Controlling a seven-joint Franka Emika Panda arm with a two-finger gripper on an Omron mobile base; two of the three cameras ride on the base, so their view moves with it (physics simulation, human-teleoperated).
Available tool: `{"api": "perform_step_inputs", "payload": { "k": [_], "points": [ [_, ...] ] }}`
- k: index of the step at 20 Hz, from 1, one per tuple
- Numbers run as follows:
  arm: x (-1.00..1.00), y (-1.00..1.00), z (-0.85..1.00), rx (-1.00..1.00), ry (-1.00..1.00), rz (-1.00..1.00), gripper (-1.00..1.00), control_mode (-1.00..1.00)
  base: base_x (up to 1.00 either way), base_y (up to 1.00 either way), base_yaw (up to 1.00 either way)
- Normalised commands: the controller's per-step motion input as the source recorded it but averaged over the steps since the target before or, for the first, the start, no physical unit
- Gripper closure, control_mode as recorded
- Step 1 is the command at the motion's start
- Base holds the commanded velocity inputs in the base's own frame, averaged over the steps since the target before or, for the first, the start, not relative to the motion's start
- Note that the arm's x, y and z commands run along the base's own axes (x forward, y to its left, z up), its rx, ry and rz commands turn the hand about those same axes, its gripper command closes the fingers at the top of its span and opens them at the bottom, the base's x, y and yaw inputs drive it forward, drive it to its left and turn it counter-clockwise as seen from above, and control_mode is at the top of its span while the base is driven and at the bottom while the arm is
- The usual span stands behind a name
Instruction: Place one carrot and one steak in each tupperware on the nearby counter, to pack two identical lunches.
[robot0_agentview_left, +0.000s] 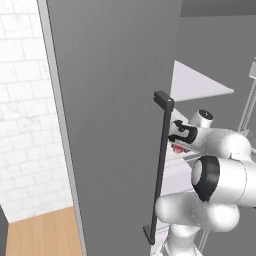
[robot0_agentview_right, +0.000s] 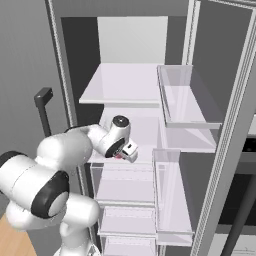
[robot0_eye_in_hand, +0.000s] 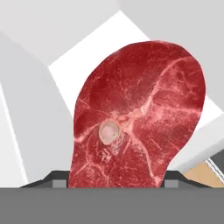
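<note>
The robot's arm reaches into the open fridge (robot0_agentview_right: 200, 115). Its tool (robot0_agentview_right: 129, 151) is closed on a raw red steak (robot0_eye_in_hand: 138, 118), and in the hand view the meat sits right between the two dark tips. In the right base view the tool is just above a white fridge shelf (robot0_agentview_right: 125, 82) edge.

I think the steak could slip out, because it is flat and floppy. It could also bump the fridge door (robot0_agentview_left: 115, 125) or a door bin (robot0_agentview_right: 172, 195) when the arm pulls back, and then drop inside.
</note>
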Motion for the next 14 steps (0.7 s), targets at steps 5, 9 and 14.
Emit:
{"api": "perform_step_inputs", "payload": {
  "k": [5,9,14],
  "points": [
    [-1.00,0.34,1.00,-0.02,0.00,0.28,1.00,-1.00,0.00,0.00,0.00],
    [-1.00,0.10,1.00,-0.02,0.05,0.30,1.00,-1.00,0.00,0.00,0.00],
    [-1.00,0.10,1.00,-0.02,0.04,0.23,1.00,-1.00,0.00,0.00,0.00]
  ]
}}
